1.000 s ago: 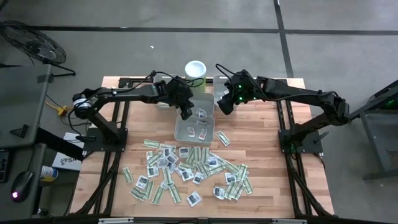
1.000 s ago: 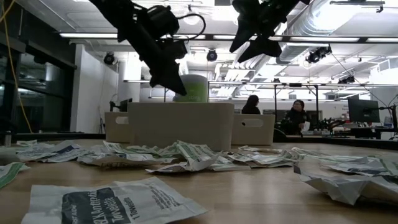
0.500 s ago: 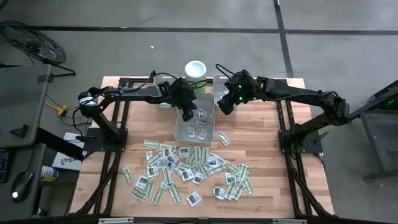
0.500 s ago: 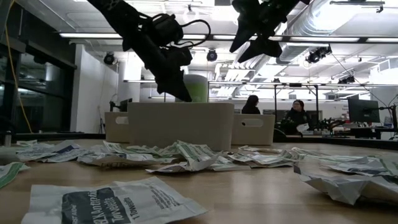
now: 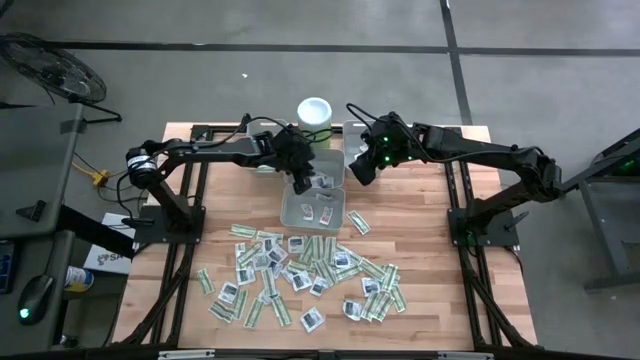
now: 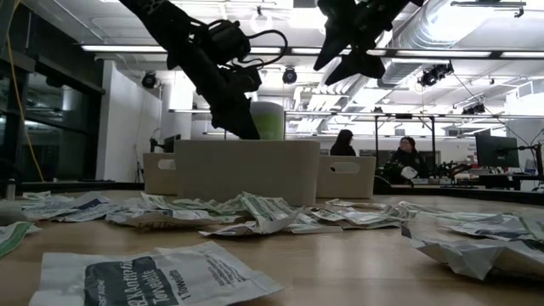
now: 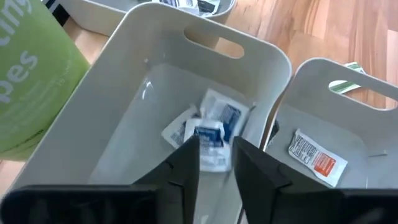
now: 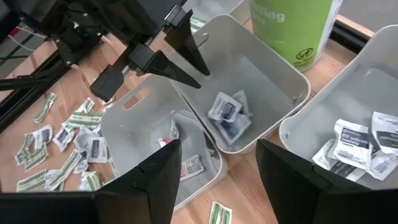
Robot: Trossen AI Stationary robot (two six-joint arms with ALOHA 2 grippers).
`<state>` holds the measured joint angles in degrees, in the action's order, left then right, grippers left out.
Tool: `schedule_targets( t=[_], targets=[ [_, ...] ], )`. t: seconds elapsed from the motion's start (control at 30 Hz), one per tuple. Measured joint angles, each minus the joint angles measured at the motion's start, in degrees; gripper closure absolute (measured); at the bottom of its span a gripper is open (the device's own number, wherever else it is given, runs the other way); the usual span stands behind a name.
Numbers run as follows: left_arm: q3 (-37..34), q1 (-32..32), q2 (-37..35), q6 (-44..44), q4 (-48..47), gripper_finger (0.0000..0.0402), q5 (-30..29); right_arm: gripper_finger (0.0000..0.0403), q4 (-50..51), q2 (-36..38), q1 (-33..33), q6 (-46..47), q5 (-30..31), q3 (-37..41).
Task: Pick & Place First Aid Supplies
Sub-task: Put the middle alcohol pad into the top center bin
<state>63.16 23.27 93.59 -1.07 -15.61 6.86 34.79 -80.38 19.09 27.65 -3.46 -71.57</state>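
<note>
I have the left gripper [image 8: 186, 53] above the middle bin [image 8: 283, 71], fingers parted and holding nothing, probably a drop point. Packets [image 7: 208, 127] lie in that bin; most packets litter the frame's lower centre. Right gripper [image 5: 362, 167] waits open, upper centre.

Matt grey plastic bins [image 7: 261, 53] sit on a smooth wooden table [image 5: 420, 225] (paper packets [image 5: 300, 275], lightly crinkled).

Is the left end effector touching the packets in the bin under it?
Apart. The right wrist view shows the left end effector open and hanging above the bin, with clear space down to the blue-printed packets on its floor.
</note>
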Motion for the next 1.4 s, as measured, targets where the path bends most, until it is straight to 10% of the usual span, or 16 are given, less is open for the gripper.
schedule_targets(
  t=[0.63,1.1,1.4],
  targets=[
    [4.17,-8.22,-9.89,6.89,-28.8,0.0271,-11.07,0.0202,3.86,-0.02,-7.95,-1.45,-1.77,4.68],
    [-0.07,-22.69,-10.77,21.43,-27.35,0.0271,-17.12,0.0202,6.51,-0.68,-21.19,2.21,6.72,5.42],
    [-1.41,-24.13,-14.51,25.0,-29.76,0.0271,-20.44,0.0202,-11.08,-0.61,-27.44,12.73,3.45,19.2]
  ],
)
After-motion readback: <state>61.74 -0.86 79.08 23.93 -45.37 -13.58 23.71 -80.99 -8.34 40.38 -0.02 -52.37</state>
